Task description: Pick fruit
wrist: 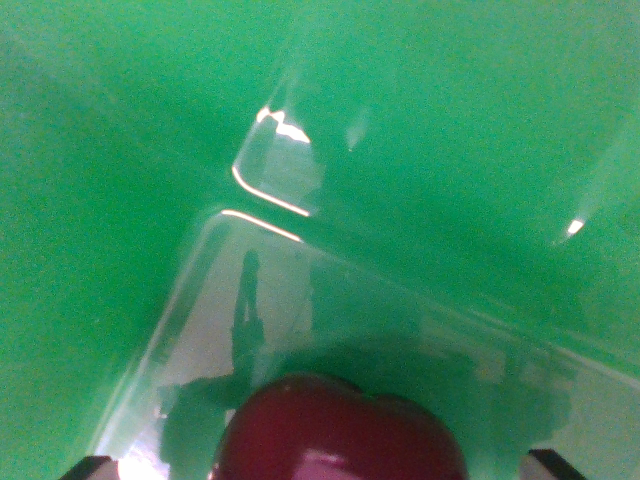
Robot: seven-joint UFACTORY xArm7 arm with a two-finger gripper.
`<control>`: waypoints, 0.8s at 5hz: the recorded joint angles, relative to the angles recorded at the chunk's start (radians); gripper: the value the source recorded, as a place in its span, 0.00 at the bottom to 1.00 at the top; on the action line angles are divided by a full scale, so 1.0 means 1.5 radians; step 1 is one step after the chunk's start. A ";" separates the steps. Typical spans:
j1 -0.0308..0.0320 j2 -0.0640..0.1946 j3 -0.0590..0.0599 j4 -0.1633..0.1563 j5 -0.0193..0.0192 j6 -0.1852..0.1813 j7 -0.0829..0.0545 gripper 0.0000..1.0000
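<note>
**Fruit under the wrist, bin beneath**

Fruit comes first in our view: a dark red, glossy fruit (335, 430), rounded with a dimple on top, sits at the bottom edge of the wrist view, very close to the camera. On either side of it, at the lower corners, we see two small dark tips (85, 468) that we take to be the ends of the gripper (320, 472). They stand well apart with the fruit between them, and though little of them shows, they merely flank it.

Just beyond the fruit lies a glossy green plastic container (215, 225), its rounded corner and rim catching bright streaks of light. The fruit appears to be on its floor; it rests there and is not lifted. A dim reflection of the arm shows on the plastic.

Farther off, a second green edge (265, 185) curves near the first, and behind everything spreads a green surface (90, 150).

We judge the camera sits this low because the tool is centred on the fruit for the pick.
</note>
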 joint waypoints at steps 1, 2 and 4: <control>0.0000 0.000 0.000 0.000 0.0000 0.000 0.000 1.00; 0.0000 0.000 0.000 0.000 0.0000 0.000 0.000 1.00; 0.0000 0.000 0.000 0.001 0.0000 0.001 0.000 1.00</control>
